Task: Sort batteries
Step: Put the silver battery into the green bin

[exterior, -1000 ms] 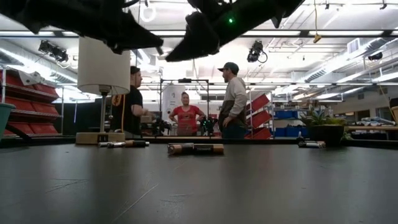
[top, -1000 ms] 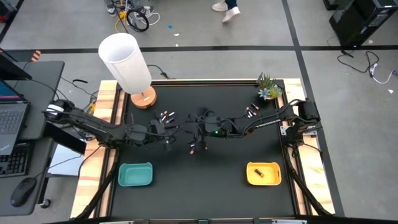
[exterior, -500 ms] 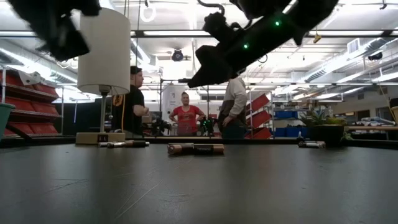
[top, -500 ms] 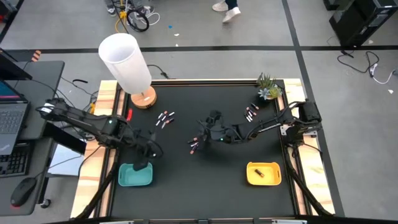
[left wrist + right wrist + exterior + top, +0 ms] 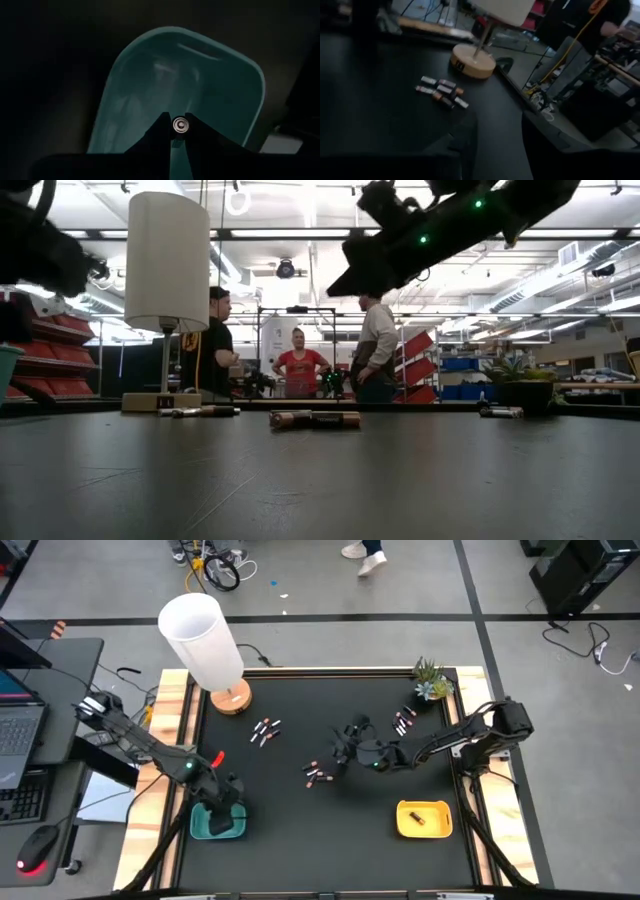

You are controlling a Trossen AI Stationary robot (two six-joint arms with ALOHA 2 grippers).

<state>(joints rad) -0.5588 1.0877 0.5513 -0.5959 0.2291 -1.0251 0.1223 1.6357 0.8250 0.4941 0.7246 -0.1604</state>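
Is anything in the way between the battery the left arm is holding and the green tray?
Nothing visible. The left gripper holds the battery end-on right over the green tray, with only open space between them and the tray's floor bare.

Batteries scattered in small clusters on your tabletop, one pinched end-on over the teal tray.

You have a cluster of batteries (image 5: 264,730) at about 11 o'clock from the tabletop's centre, near the lamp base, lying flat and side by side. A second group (image 5: 404,721) lies at 1 o'clock by the plant. A few (image 5: 316,775) rest near centre. One dark battery (image 5: 421,821) lies in the yellow tray at 5 o'clock. Your left tool (image 5: 179,134) grips a silvery-ended battery (image 5: 180,125) above the teal tray (image 5: 240,95).
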